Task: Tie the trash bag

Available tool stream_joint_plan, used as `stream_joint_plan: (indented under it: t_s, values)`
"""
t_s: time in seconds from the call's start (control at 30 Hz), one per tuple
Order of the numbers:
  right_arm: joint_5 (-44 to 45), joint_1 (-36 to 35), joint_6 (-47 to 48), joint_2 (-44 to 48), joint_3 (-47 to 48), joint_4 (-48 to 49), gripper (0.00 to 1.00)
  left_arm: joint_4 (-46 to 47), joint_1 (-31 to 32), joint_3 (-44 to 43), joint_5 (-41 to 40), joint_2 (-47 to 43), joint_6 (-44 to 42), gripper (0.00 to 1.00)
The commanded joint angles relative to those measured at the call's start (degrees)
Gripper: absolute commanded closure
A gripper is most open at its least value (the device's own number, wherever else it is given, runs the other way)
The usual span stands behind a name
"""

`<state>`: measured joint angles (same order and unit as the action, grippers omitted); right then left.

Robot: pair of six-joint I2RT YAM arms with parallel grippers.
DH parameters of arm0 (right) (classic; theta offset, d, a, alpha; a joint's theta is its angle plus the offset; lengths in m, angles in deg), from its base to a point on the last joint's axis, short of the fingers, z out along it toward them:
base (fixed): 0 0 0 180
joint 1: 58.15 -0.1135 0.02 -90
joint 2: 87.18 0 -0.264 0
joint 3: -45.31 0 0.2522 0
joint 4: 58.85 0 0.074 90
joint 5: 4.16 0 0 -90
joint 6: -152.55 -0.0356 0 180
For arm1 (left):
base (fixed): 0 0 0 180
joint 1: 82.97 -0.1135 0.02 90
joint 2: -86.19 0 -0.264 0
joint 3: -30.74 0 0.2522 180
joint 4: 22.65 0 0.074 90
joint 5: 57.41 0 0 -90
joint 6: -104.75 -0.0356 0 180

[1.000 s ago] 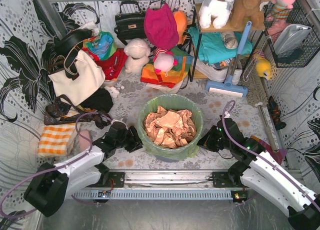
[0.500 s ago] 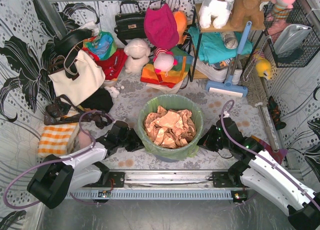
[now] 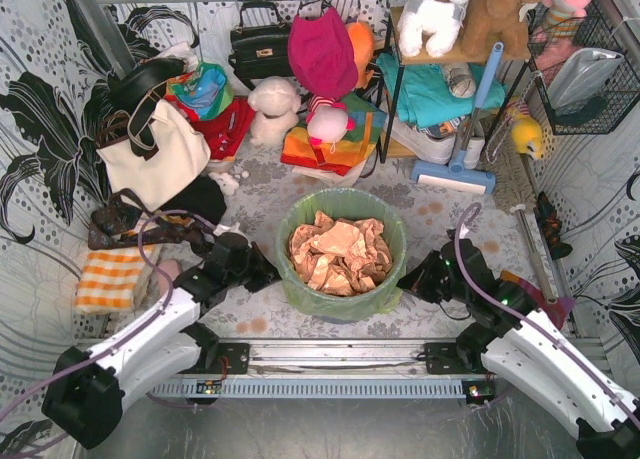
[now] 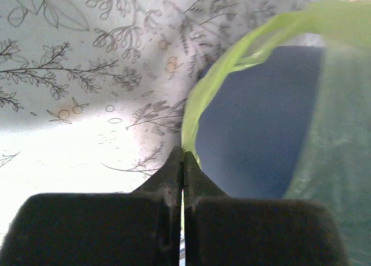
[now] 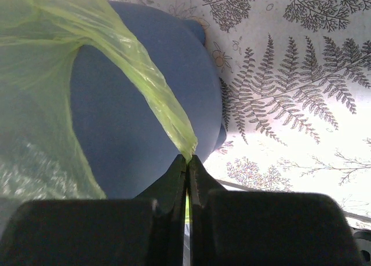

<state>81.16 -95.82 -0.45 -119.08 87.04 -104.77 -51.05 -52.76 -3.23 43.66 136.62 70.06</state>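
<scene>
The trash bag [image 3: 296,220] is thin light-green plastic lining a blue-grey round bin [image 3: 335,310], with crumpled tan paper [image 3: 338,252] inside. My left gripper [image 3: 268,277] sits at the bin's left side. In the left wrist view my left gripper [image 4: 183,153] is shut on a stretched strip of the trash bag [image 4: 232,60] rim. My right gripper [image 3: 408,279] is at the bin's right side. In the right wrist view my right gripper [image 5: 188,157] is shut on a pulled-out fold of the trash bag [image 5: 145,80], with the bin wall [image 5: 133,133] behind.
A cream tote bag [image 3: 155,159], orange checked cloth [image 3: 112,277], soft toys and clothes [image 3: 320,109] crowd the back and left. A blue floor wiper [image 3: 455,174] and a shelf [image 3: 450,89] stand back right. A metal rail [image 3: 340,357] runs along the near edge.
My left gripper has closed on the bag's rim at the bin's left side, and the left arm's elbow has swung outward. The right gripper stays shut on the bag's right edge.
</scene>
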Motion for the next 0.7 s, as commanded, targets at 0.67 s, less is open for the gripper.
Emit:
stream_joint_plan:
  t_s: [0.67]
  values:
    - [2.38, 0.23, -3.38, 16.52, 9.09, 3.48, 1.0, -26.7, 0.17, -23.86, -11.4, -22.23, -1.75, 1.0]
